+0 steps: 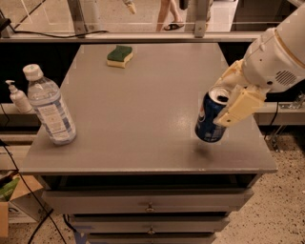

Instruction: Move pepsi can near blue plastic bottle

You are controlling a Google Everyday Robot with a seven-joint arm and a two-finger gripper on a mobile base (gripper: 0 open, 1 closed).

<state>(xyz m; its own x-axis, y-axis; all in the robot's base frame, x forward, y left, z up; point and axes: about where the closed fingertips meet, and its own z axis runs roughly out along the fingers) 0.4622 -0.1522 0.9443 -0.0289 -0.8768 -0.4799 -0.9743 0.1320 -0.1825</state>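
The pepsi can is dark blue with a silver top and hangs a little above the grey table near its right front corner, tilted slightly. My gripper reaches in from the right and is shut on the can, one cream finger across its right side. The blue plastic bottle is clear with a white cap and a blue-and-white label. It stands upright near the table's left front corner, far to the left of the can.
A green and yellow sponge lies at the table's back, left of centre. A small white pump bottle stands off the table's left edge. Drawers sit under the tabletop. A person's legs show behind the back rail.
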